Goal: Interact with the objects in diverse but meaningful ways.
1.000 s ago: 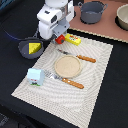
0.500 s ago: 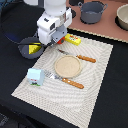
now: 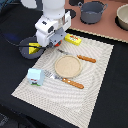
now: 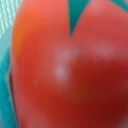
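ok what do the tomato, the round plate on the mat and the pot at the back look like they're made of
The tomato looks like smooth plastic: even red, a soft highlight and a flat green leaf patch, though the close view is blurred. The round plate looks like unfinished wood or pale matte plastic: tan, no shine. The pot is uniform matte grey, probably plastic, possibly dull metal.

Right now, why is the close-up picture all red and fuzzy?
In the wrist view the tomato fills nearly the whole frame, too near to be in focus, with a pale glare patch; the exterior view is sharper, though grainy, showing the mat and pot.
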{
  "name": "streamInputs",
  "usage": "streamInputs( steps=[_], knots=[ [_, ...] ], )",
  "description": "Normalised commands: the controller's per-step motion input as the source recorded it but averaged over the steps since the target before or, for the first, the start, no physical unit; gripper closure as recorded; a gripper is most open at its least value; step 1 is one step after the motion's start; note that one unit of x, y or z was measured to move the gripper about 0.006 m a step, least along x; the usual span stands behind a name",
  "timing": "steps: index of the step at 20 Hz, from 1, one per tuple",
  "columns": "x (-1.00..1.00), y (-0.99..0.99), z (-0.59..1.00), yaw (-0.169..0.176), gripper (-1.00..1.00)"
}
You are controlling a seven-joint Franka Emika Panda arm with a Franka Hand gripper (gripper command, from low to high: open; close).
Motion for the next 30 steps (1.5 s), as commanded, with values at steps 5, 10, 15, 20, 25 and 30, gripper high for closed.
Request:
streamInputs(
  steps=[5, 10, 15, 20, 25, 30],
  knots=[
    [0.62, 0.59, 1.00, -0.013, 1.00],
    [0.61, 0.69, 1.00, -0.012, 1.00],
    [0.57, 0.78, 1.00, -0.004, 1.00],
    [0.61, 0.79, 1.00, -0.001, 1.00],
    [0.65, 0.80, 0.78, 0.000, 1.00],
    [0.70, 0.77, 0.71, 0.000, 1.00]
  ],
)
